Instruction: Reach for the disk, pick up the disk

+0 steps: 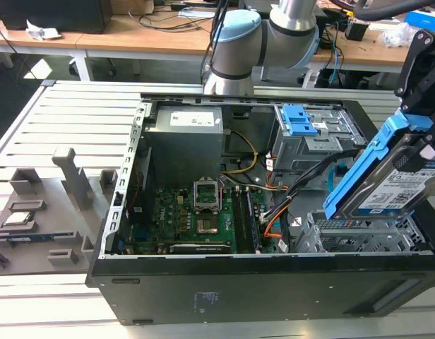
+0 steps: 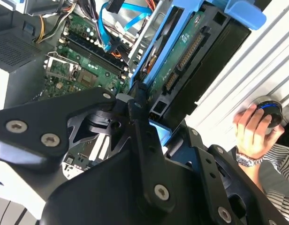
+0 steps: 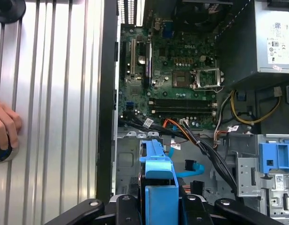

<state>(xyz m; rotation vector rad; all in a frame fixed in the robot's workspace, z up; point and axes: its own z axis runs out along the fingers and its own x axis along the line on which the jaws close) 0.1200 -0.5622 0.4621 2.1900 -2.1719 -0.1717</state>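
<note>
Disk (image 1: 394,185): silvery metal, blue plastic frame

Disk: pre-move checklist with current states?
1. Disk in gripper: ok, clamped by its blue frame in the exterior view.
2. Disk out of the drive cage: ok, it hangs tilted above the cage.
3. Cables off the disk: cannot tell, the black bundle runs close under its low end.
4. Grip centred: cannot tell, in the second wrist view the fingers cover the contact.
5. Person's hand away from the case: ok, it rests on the slatted table beside the case.
</note>
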